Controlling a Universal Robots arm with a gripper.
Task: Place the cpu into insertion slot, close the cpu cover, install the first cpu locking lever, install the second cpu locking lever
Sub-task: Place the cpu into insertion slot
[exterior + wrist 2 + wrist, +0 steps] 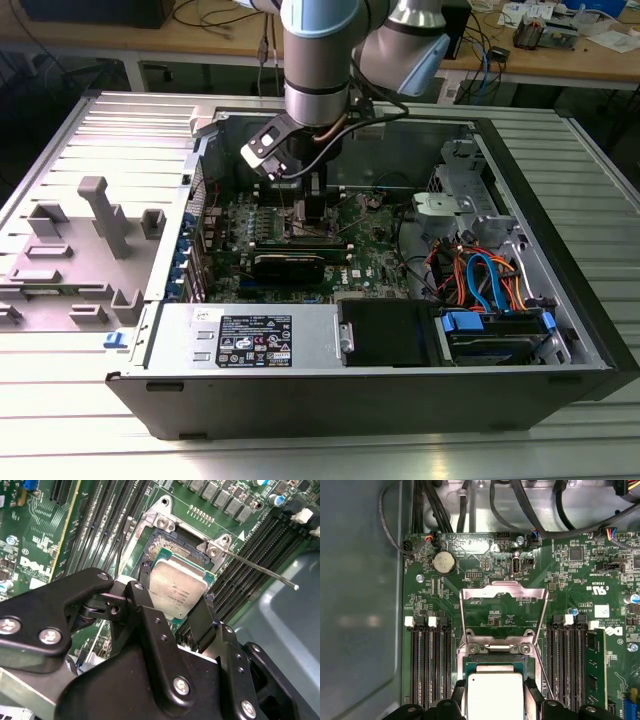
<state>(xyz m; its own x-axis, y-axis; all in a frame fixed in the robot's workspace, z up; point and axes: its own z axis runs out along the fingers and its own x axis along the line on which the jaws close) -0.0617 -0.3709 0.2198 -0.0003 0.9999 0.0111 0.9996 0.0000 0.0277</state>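
Silver-grey cpu (175,587) grasped by the end effector (174,602) at the insertion slot (167,542), mid-frame.
Any tilt or offset here could jam it or damage the slot — the cpu cover (470,595) stands open.

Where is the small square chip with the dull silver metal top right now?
In both wrist views the small square chip lies over the dark square socket, clasped by the black gripper, next to the opened silver cover frame.
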